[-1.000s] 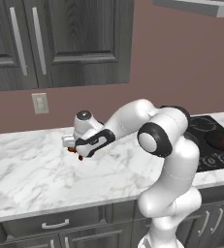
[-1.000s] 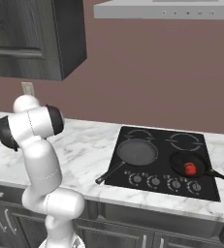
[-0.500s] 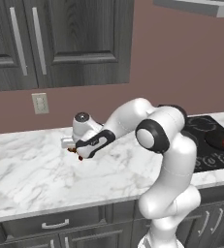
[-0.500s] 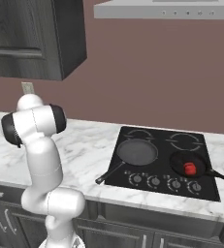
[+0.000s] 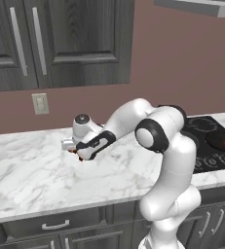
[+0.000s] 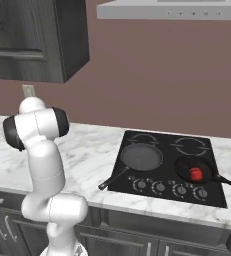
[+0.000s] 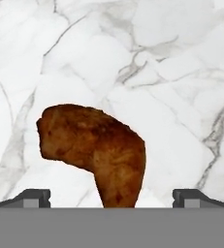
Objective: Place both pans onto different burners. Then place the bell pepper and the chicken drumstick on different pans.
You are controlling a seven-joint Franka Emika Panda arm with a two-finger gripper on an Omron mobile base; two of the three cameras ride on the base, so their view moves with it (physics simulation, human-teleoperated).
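Arm: has bent nearer the table since the earlier frames; pans and pepper unchanged.
Pincer (image 7: pixel 111 198): fingers wide apart, either side of the chicken drumstick (image 7: pixel 96 150), not touching it.
Hand view: drumstick lies on the marble table (image 7: pixel 171 72), bulbous end away from the tips.
Left base view: pincer (image 5: pixel 77 154) low over the table (image 5: pixel 31 180), left of the cooktop (image 5: pixel 206 146).
Right base view: wide pan (image 6: pixel 141 157) empty on the front-left burner; small pan (image 6: pixel 199 170) holds the bell pepper (image 6: pixel 196 174).
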